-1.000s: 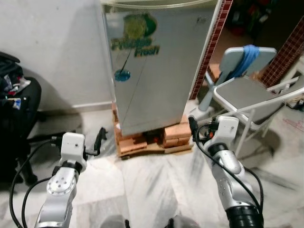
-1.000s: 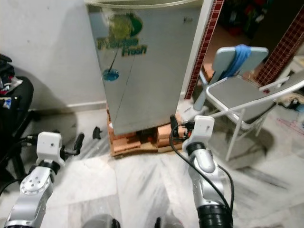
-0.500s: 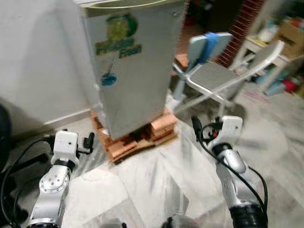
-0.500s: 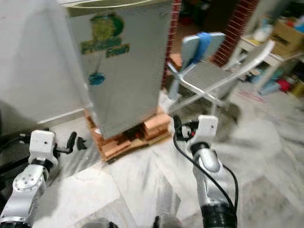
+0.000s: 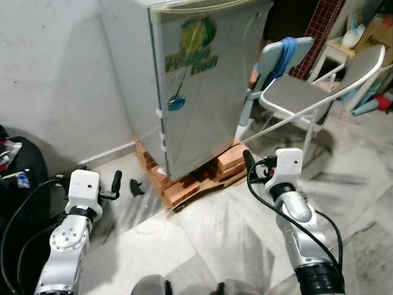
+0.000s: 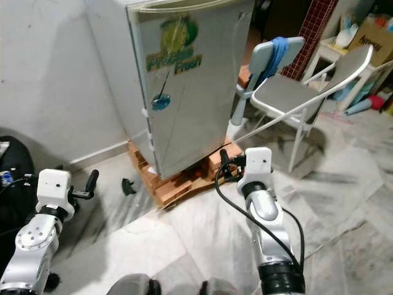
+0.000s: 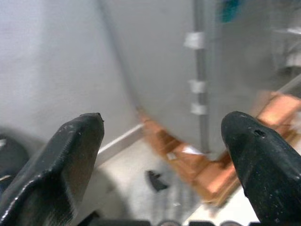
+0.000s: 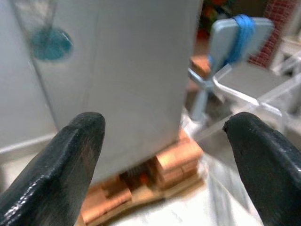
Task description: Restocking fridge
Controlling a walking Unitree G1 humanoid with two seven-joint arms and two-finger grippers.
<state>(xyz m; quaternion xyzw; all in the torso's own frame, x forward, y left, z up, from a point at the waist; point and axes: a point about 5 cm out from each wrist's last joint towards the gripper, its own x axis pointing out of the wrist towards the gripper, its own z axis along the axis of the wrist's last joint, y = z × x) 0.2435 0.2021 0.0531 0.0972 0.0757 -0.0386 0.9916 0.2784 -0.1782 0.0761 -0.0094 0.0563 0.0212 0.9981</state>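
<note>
Head-cam view, robot facing a closed silver fridge w/ a green logo sticker and a small blue sticker on its door; fridge stood against a white wall, raised on a stack of orange bricks over a wooden pallet. Door was shut, hinge side w/ white clips visible along the left front edge. Left gripper was held low, left of the fridge base, above the marble floor; its two black fingers stood wide apart w/ nothing between them, wrist cam looking toward the fridge's corner and the bricks. Right gripper was held in front of the fridge's right lower corner, near the bricks but apart from them; its fingers were likewise spread wide, empty, wrist cam showing fridge door, bricks and chair beyond. A small black object lay on the floor just beside the pallet, between the left gripper and the bricks; type could not be told. Right of the fridge stood a grey folding chair w/ a blue cloth draped over a light-blue object behind it. A dark office chair stood at far left by the wall. Cardboard box and clutter at upper right, blurred.
</note>
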